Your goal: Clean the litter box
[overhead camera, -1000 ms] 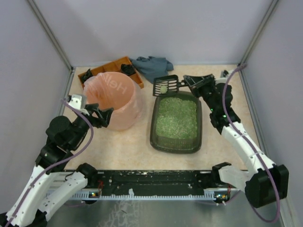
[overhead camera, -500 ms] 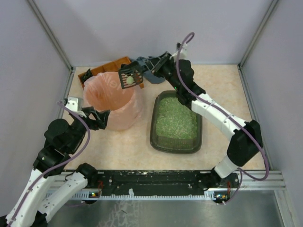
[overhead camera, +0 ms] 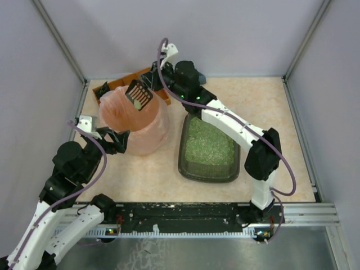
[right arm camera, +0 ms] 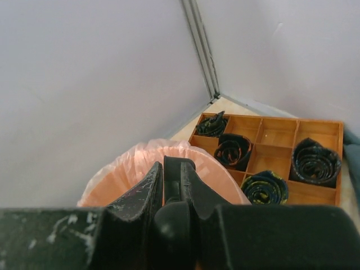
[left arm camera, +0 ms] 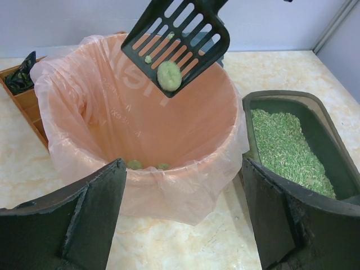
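The dark grey-green litter box point(overhead camera: 237, 147) with pale green granules lies right of centre; it also shows in the left wrist view point(left arm camera: 332, 143). My right gripper point(overhead camera: 159, 79) is shut on the handle of a black slotted scoop point(overhead camera: 138, 94), held tilted over the pink-bagged bin point(overhead camera: 147, 132). In the left wrist view the scoop point(left arm camera: 194, 25) carries a green clump point(left arm camera: 169, 75) above the bin point(left arm camera: 169, 169). Green clumps lie at the bin's bottom. My left gripper point(overhead camera: 115, 139) is open, its jaws wide apart, close to the bin's near left side.
An orange compartmented tray point(overhead camera: 119, 83) with rolled dark items stands behind the bin; it also shows in the right wrist view point(right arm camera: 275, 135). A grey cloth point(overhead camera: 201, 76) lies at the back, mostly hidden by the right arm. Walls enclose the table on three sides.
My right arm has swung the scoop from the litter box's far end leftward to over the pink bin and tilted it. My left gripper has barely moved.
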You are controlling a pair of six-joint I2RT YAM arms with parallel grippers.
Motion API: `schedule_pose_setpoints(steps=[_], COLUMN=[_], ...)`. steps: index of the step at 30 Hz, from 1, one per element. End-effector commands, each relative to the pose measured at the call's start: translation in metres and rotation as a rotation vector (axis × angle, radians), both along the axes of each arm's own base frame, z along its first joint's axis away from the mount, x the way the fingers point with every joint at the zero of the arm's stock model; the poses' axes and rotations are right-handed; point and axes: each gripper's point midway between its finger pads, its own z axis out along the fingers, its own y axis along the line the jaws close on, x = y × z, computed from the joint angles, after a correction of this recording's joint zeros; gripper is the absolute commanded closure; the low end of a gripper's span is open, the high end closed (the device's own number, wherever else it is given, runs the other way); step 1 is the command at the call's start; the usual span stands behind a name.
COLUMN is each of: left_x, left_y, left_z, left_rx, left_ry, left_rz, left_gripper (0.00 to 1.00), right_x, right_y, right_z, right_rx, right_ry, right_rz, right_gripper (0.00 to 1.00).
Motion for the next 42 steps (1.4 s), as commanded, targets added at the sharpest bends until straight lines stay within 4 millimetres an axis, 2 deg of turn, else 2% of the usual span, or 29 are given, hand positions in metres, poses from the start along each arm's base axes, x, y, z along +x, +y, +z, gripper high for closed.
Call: schedule_pose_setpoints(steps=[1,6,10,13,16,18,20,23,26,28,29,35,37,42], left_x=[0.001,0.003,0.005,0.006,0.006,0.006,0.007,0.009,0.012,0.015,0.016,0.025,0.028,0.032], left_y=[0.002,0.001,0.0,0.001,0.001,-0.001,-0.007,-0.015,-0.022,-0.03,-0.033,-0.064,-0.076,-0.108], left_z=[0.01,0.011,0.007,0.002,0.002,0.001,-0.001,-0.005,-0.008,-0.008,-0.008,-0.016,-0.019,-0.027], left_rx=[-0.021,-0.012,-0.003,0.003,-0.003,-0.003,0.001,0.014,0.023,0.026,0.029,0.055,0.057,0.076], left_ry=[-0.029,-0.043,-0.038,-0.04,-0.045,-0.041,-0.033,-0.02,-0.016,-0.017,-0.015,0.02,0.04,0.096], left_rz=[0.013,0.013,0.01,0.018,0.018,0.007,-0.019,-0.053,-0.083,-0.112,-0.126,-0.255,-0.302,-0.398], left_gripper=[0.12,0.12,0.12,0.12,0.12,0.12,0.12,0.12,0.12,0.12,0.12,0.13,0.13,0.17], right_x=[-0.027,-0.041,-0.052,-0.061,-0.067,-0.067,-0.074,-0.081,-0.093,-0.099,-0.097,-0.099,-0.1,-0.096], right_y=[0.013,0.012,0.002,-0.013,-0.026,-0.036,-0.056,-0.079,-0.113,-0.139,-0.152,-0.23,-0.244,-0.263], right_z=[0.037,0.051,0.082,0.111,0.129,0.132,0.143,0.14,0.13,0.114,0.094,0.007,-0.025,-0.095], right_rx=[-0.132,-0.139,-0.06,0.014,0.04,0.04,0.056,0.027,-0.021,-0.046,-0.072,-0.211,-0.29,-0.493], right_ry=[-0.271,-0.353,-0.363,-0.366,-0.373,-0.353,-0.339,-0.266,-0.19,-0.147,-0.111,0.023,0.067,0.152], right_rz=[0.048,0.013,0.008,-0.018,-0.046,-0.083,-0.123,-0.158,-0.179,-0.207,-0.231,-0.404,-0.432,-0.465], right_gripper=[1.0,1.0,1.0,1.0,1.0,1.0,1.0,1.0,1.0,1.0,1.0,1.0,1.0,1.0])
